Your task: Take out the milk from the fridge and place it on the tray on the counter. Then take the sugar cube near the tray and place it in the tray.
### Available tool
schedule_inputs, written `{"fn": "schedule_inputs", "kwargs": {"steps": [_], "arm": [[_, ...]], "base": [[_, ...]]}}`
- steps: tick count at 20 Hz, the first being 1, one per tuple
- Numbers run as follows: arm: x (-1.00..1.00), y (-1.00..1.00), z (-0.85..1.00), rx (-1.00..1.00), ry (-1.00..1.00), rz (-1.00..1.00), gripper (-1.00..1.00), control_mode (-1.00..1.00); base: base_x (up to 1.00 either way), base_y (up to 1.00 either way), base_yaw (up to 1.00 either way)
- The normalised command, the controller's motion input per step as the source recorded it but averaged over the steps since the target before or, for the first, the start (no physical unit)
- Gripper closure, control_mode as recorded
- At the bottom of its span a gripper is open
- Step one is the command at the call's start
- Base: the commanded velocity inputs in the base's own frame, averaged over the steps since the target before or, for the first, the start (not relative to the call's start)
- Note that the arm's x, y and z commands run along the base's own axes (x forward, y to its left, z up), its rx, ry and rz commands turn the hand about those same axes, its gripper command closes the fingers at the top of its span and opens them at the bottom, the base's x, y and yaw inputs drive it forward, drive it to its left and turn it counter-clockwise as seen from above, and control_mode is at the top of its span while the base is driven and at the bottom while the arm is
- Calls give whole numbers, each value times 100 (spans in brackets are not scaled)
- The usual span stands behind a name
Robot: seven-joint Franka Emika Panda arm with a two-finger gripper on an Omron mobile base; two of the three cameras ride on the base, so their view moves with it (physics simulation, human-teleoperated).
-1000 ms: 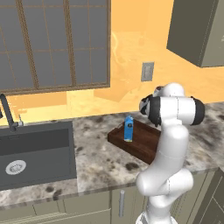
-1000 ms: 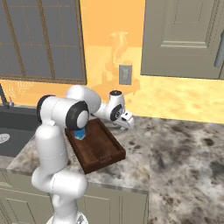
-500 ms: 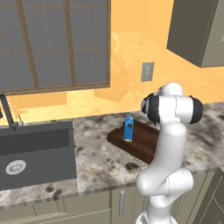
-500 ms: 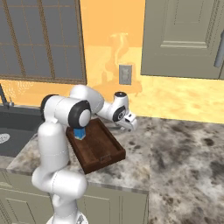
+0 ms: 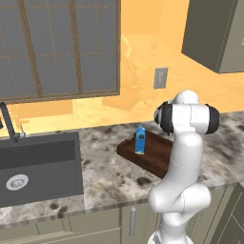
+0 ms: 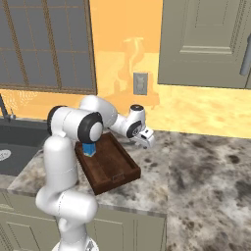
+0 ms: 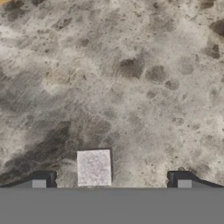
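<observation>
I'm looking down the hand camera and the sugar cube [image 7: 93,167] sits on bare worktop [image 7: 131,78] between my two fingertips [image 7: 41,180], closer to the left-hand tip than the right, so the pincer [image 7: 111,181] is not centred on it yet. The jaws stand wide apart, nothing held. The cube is square, no long axis to speak of, and its faces look roughly lined up with the finger line, so I judge a small sideways nudge toward the cube, then a straight drop and a close.

From the right base camera, the gripper [image 6: 146,138] hangs over the worktop just past the tray's [image 6: 115,171] far right corner, near the back wall. The milk [image 6: 88,148] already stands upright in the tray at its far left end; the left base camera shows the carton [image 5: 139,139] there too.

Against half a second ago, the hand has swung a little further out from the tray's corner and lower toward the worktop. Milk and tray haven't budged.
</observation>
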Motion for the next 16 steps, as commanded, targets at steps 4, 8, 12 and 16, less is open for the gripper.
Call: {"fn": "schedule_inputs", "kwargs": {"steps": [4, 8, 12, 16], "arm": [[13, 0, -4, 0, 0, 0, -100, -100], [20, 0, -9, 0, 0, 0, -100, -100], [19, 0, -11, 0, 0, 0, -100, -100], [7, 0, -13, 0, 0, 0, -100, -100]], "base": [[0, 0, 0], [0, 0, 0], [0, 0, 0], [0, 0, 0]]}}
